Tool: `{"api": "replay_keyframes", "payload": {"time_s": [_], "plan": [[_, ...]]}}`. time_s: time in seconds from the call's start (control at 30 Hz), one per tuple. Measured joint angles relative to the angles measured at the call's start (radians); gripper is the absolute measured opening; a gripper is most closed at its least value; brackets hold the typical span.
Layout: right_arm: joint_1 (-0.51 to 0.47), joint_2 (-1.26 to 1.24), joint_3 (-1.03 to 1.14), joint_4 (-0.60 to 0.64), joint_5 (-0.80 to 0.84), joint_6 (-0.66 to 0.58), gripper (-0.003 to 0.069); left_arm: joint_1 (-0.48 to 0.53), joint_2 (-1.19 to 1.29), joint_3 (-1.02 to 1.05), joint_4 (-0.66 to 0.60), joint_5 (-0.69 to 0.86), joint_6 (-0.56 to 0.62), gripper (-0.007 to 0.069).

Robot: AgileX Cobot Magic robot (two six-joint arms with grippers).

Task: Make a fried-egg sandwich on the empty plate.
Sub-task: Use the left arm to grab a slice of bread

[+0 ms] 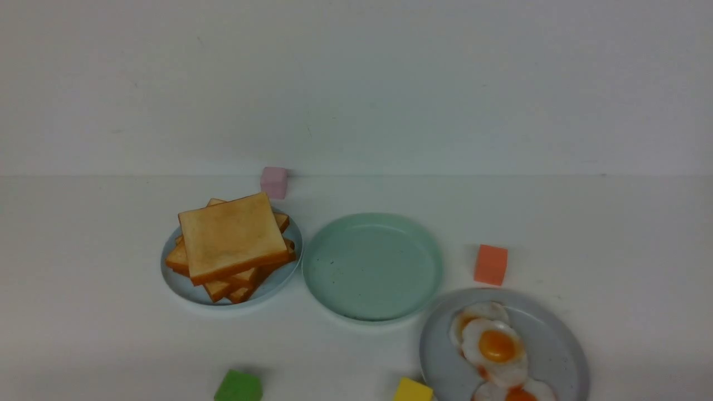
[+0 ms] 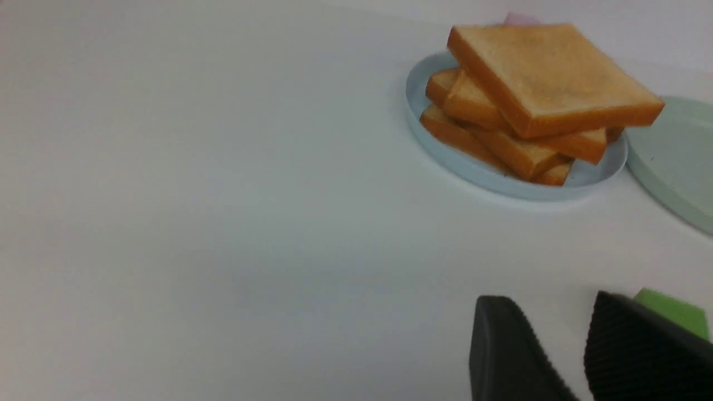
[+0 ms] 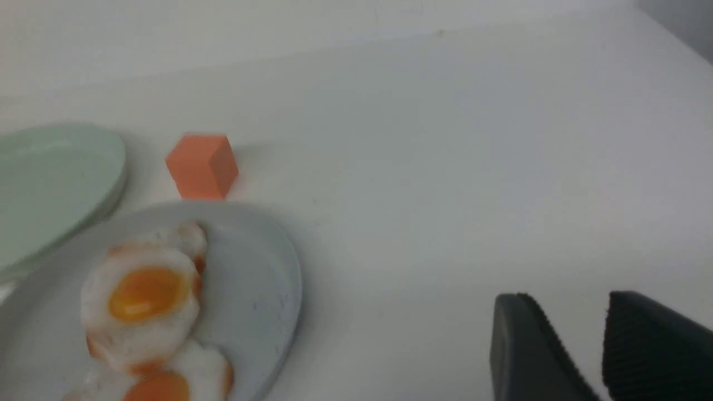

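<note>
The mint-green empty plate (image 1: 372, 266) sits mid-table with nothing on it; its edge also shows in the left wrist view (image 2: 677, 159) and the right wrist view (image 3: 50, 184). A pile of toast slices (image 1: 233, 242) lies on a pale blue plate (image 1: 181, 284) to its left, also in the left wrist view (image 2: 548, 83). Fried eggs (image 1: 494, 348) lie on a grey plate (image 1: 557, 348) at the front right, also in the right wrist view (image 3: 142, 295). No sandwich shows. My left gripper (image 2: 551, 312) and right gripper (image 3: 565, 306) are open and empty, away from the plates. Neither shows in the front view.
Small cubes stand around the plates: pink (image 1: 274, 182) at the back, orange (image 1: 491, 264) right of the mint plate, green (image 1: 238, 386) and yellow (image 1: 413, 390) at the front edge. The green cube (image 2: 671, 312) lies just beyond my left fingertips. A wall rises behind the table.
</note>
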Motion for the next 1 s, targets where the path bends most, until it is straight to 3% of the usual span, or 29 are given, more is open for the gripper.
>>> {"api": "replay_keyframes", "payload": {"time_s": [0.17,0.4,0.47,0.6,0.8,1.0], "plan": [[0.0,0.0,0.0,0.022,-0.171,0.014,0.0238,0.0,0.0,0.0,-0.002,-0.126,0.0,0.0238],[0.0,0.0,0.0,0.041,-0.39,0.122,0.0238,0.0,0.0,0.003,-0.014,-0.235,-0.009,0.0238],[0.0,0.0,0.0,0.043,-0.49,0.197,0.0238,0.0,0.0,0.003,-0.061,-0.388,-0.074,0.0238],[0.0,0.004,-0.052,0.032,-0.529,0.296,0.0239,0.0,0.0,-0.014,-0.093,-0.576,-0.157,0.0238],[0.0,0.158,-0.399,-0.076,-0.402,0.353,0.0239,0.0,0.043,-0.303,-0.093,-0.446,-0.222,0.0238],[0.0,0.46,-0.787,-0.101,-0.043,0.361,0.0239,0.0,0.331,-0.677,-0.093,-0.016,-0.229,0.0238]]}}
